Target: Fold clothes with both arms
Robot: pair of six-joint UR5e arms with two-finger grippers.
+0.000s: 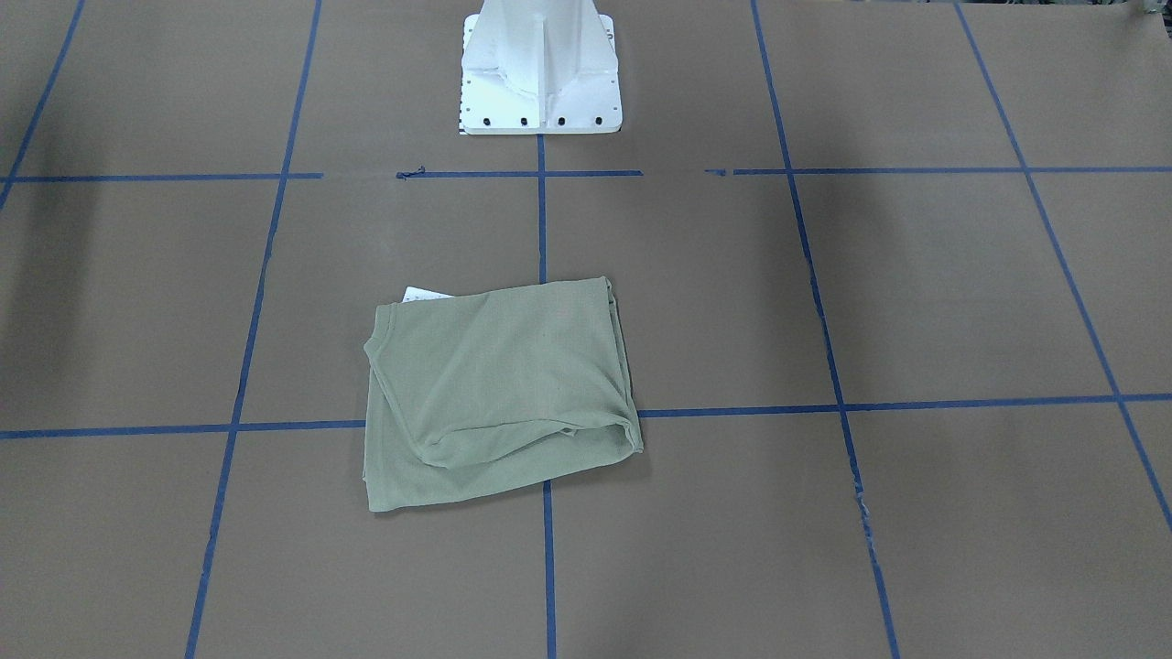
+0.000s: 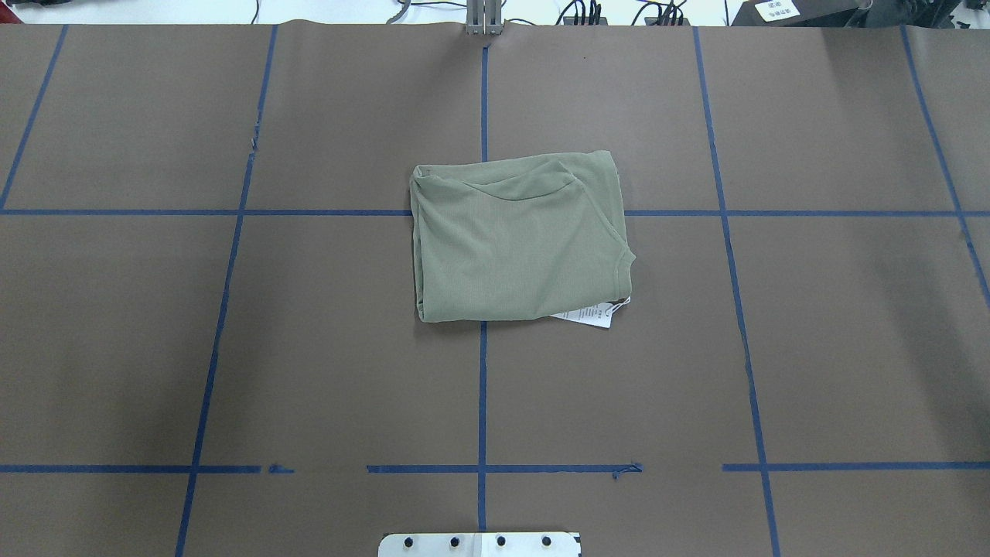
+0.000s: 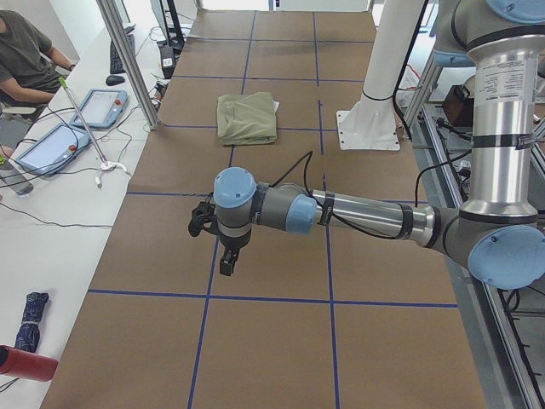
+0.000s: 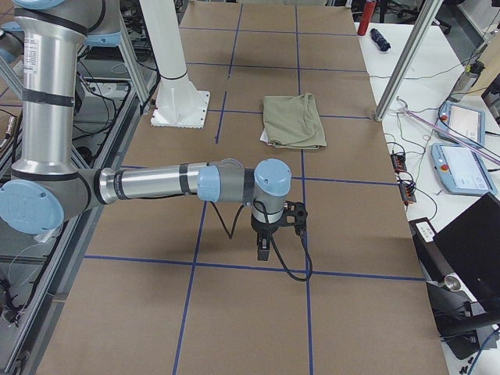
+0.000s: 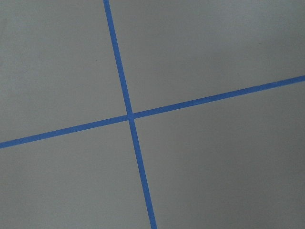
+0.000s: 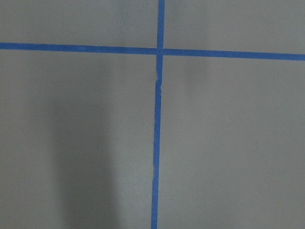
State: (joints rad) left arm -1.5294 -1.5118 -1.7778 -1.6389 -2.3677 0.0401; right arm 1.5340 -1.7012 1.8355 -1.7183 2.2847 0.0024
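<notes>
At the middle of the brown paper-covered desk [image 2: 773, 348], the pale sage-green long-sleeved knit shirt [image 2: 518, 240] lay folded into a compact rectangle. It covered a crossing of the blue tape grid lines [image 2: 483, 402]. A white paper tag [image 2: 592, 315] stuck out from under the shirt's edge on the side nearest the white metal pedestal base [image 1: 540, 69]. The tag carried printed lines, too small to read.

Both arms were well apart from the shirt, one toward each end of the desk. The grey-silver jointed left arm [image 3: 358, 213], with light blue joint caps, reached out level above the paper. Its black two-finger left pincer [image 3: 226, 256] pointed down over bare desk beside a tape line, and its jaws were wide open. The matching right arm [image 4: 156, 183] reached out the same way. Its right pincer [image 4: 264, 246] hung above a tape line, and its jaws were wide open too.

A white printed label [image 3: 498, 81] wrapped the upright section of the left arm, its writing illegible. Both wrist views showed only tape crossings on the paper.
</notes>
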